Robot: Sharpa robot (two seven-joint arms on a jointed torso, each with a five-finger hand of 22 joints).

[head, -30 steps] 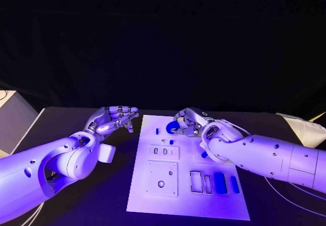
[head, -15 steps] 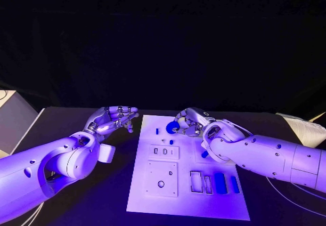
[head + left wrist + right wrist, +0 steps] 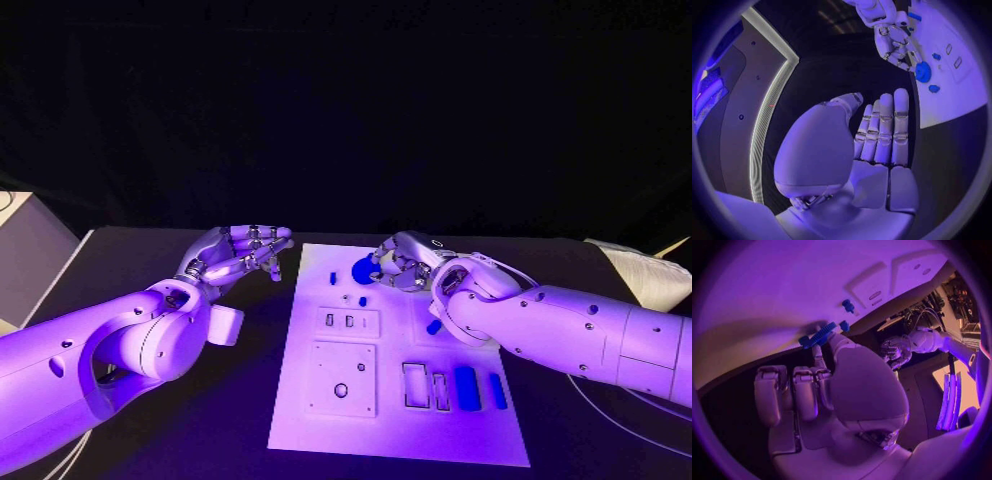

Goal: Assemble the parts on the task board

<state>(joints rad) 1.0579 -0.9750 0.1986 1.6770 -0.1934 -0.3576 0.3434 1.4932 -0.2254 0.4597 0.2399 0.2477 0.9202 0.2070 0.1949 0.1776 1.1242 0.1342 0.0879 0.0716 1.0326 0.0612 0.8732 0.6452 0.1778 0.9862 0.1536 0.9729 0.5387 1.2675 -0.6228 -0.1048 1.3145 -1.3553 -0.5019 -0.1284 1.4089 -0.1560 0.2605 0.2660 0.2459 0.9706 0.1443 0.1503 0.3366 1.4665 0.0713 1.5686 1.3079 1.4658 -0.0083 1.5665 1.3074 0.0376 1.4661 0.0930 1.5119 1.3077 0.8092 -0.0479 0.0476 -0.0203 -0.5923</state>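
The blue gear [image 3: 365, 269] is pinched in the fingers [image 3: 389, 262] of the right hand [image 3: 411, 258], held over the far end of the board [image 3: 382, 420]. On the board just beside the gear are a thin blue peg [image 3: 333, 279] and a small blue knob [image 3: 364, 301]. At the board's near end, a blue block [image 3: 467, 388] sits beside the empty recesses and a blue bar [image 3: 498, 391] lies beside it. The left hand [image 3: 238, 251] hovers over the tabletop [image 3: 216, 420] beside the board's far left corner, its fingers [image 3: 267, 262] curled in, holding nothing.

Head looks down; wrists share task board [image 3: 400, 360]
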